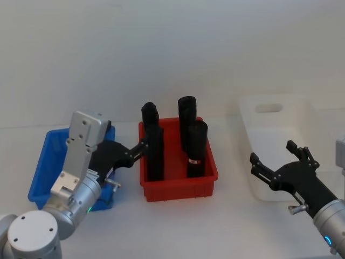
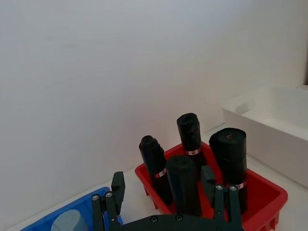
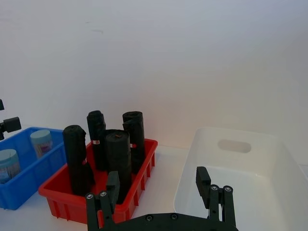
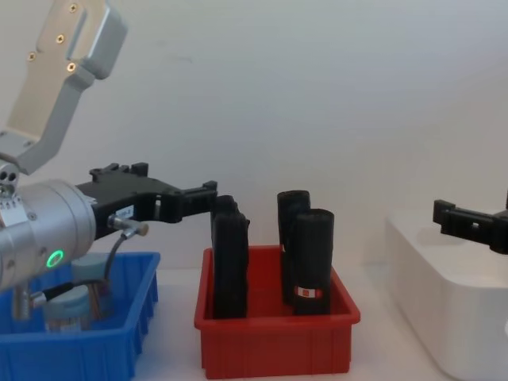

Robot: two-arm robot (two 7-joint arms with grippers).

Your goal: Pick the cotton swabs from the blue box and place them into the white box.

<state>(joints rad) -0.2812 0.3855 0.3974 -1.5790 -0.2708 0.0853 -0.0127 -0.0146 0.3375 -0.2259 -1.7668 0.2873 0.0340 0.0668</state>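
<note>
The blue box (image 1: pixel 47 162) sits at the table's left. Two cotton swabs jars (image 3: pixel 42 142) with pale lids stand in it; the chest view shows both jars (image 4: pixel 67 311) behind the box's front wall. My left gripper (image 1: pixel 137 151) hovers open and empty above the blue box's right side, fingers pointing at the red bin, level with the black rolls' tops (image 4: pixel 171 186). The white box (image 1: pixel 302 110) stands at the right. My right gripper (image 1: pixel 273 153) hangs open and empty just in front of the white box's left wall (image 3: pixel 158 179).
A red bin (image 1: pixel 180 190) with several tall black rolls (image 1: pixel 154 145) stands between the blue and white boxes. A plain white wall closes off the back. Bare table lies in front of the bins.
</note>
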